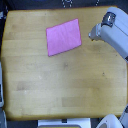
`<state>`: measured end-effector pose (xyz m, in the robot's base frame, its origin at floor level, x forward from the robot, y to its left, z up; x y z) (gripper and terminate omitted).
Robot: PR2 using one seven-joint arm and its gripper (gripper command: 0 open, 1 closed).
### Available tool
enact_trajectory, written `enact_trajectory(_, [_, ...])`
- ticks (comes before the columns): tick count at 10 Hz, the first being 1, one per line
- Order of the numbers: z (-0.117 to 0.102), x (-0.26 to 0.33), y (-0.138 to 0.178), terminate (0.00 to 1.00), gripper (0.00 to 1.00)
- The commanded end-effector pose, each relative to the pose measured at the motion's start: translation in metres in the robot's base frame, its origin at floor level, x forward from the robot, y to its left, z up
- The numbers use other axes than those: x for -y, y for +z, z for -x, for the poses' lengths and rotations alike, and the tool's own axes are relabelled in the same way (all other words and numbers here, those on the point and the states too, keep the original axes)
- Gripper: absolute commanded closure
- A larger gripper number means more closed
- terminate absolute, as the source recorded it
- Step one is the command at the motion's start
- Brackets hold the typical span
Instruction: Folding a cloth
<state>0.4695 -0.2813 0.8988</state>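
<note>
While we are looking down on the scene from above, we are seeing a thin, flat, pink-magenta fabric cloth (64, 37) lying spread out on the light brown wooden tabletop (60, 85). It is sitting in the far half of the tabletop, about midway between the exterior view's left and right, and near the far edge without reaching it. Its outline is a slightly skewed rectangle, turned so that its corners are not lining up with the tabletop's edges; the corner at the exterior view's right is pointing up toward the far edge. We are seeing it lying flat in a single layer, with no fold showing.

We are finding the robot's grey-white arm coming in from the exterior view's right edge, and its gripper (94, 34) is hanging over the tabletop just beside the cloth's right side, apart from it as far as we are able to judge. The picture is too blurred at the tip for us to say whether the jaws are parted or closed; we cannot tell. Nothing is visibly being held.
</note>
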Motion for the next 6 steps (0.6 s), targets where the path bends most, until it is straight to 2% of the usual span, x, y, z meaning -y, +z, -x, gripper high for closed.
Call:
enact_trajectory(1, [-0.002,-0.003,-0.001,0.00,0.00])
enact_trajectory(4, [-0.039,-0.014,-0.017,0.00,0.00])
enact_trajectory(5, [-0.063,-0.027,-0.031,0.00,0.00])
enact_trajectory(6, [-0.069,-0.031,-0.036,0.00,0.00])
